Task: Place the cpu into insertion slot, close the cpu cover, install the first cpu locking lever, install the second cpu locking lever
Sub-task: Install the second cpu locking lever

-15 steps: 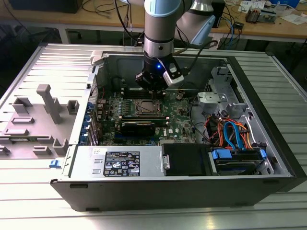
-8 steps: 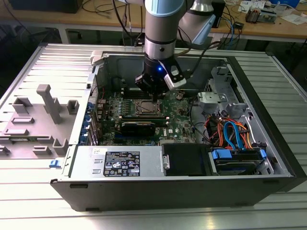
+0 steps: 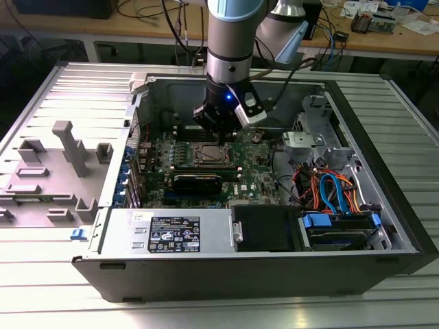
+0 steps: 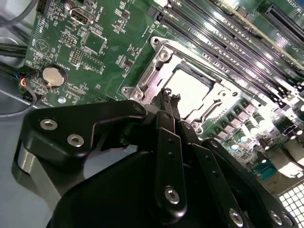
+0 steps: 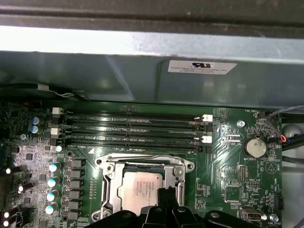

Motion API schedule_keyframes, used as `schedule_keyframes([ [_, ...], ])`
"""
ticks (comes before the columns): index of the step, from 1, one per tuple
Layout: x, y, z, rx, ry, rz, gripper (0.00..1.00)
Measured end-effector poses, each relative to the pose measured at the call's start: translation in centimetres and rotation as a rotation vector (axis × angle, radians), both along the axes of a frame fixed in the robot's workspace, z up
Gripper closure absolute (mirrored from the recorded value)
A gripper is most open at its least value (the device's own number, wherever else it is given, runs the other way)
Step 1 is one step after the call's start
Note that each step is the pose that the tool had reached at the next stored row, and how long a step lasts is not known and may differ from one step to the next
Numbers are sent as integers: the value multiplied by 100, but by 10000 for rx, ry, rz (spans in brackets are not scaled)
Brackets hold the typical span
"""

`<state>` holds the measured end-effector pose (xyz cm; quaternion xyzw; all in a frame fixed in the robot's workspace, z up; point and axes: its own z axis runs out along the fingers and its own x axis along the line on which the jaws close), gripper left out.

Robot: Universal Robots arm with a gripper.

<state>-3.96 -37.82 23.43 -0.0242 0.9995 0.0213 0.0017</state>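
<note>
We see a ribbed grey metal bench (image 3: pixel 62 295) carrying an open computer case (image 3: pixel 226 264), with a wooden worktop and loose cables behind it. At the exterior view's left lies a grey plastic tray (image 3: pixel 48 171) with moulded uprights.

Inside the case a green circuit board (image 3: pixel 260 175) lies flat. The robot arm (image 3: pixel 236 41) reaches straight down over it, and its pincer (image 3: pixel 221 140) hangs just above the insertion slot (image 3: pixel 212 154).

In both wrist views the cpu (image 5: pixel 137 192) sits in the insertion slot (image 5: pixel 145 183), its dull silver top showing through the square window of the cpu cover (image 5: pixel 178 173), which lies flat over the chip's edges. Long black memory slots (image 5: pixel 133 128) run beside the socket, and a round coin battery (image 5: pixel 254 146) sits well apart from it on the board.

The pincer (image 4: pixel 171 102) has its black fingers (image 4: pixel 167 142) pressed together, tips side by side with no gap that we can make out, holding nothing. The tips stand at the cover's edge, near one side of the chip (image 4: pixel 187 90); we cannot tell whether they touch the metal or hang just over it.
</note>
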Motion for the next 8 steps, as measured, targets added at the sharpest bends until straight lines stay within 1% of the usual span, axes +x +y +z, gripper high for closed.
schedule_keyframes([
  [1,0,-6,0,-1,1,1,89],
  [2,0,-25,0,-1,0,0,89],
  [4,0,-79,-1,1,-1,-1,89],
  [6,0,-97,0,0,0,0,89],
  [8,-1,-101,2,-1,0,-2,89],
])
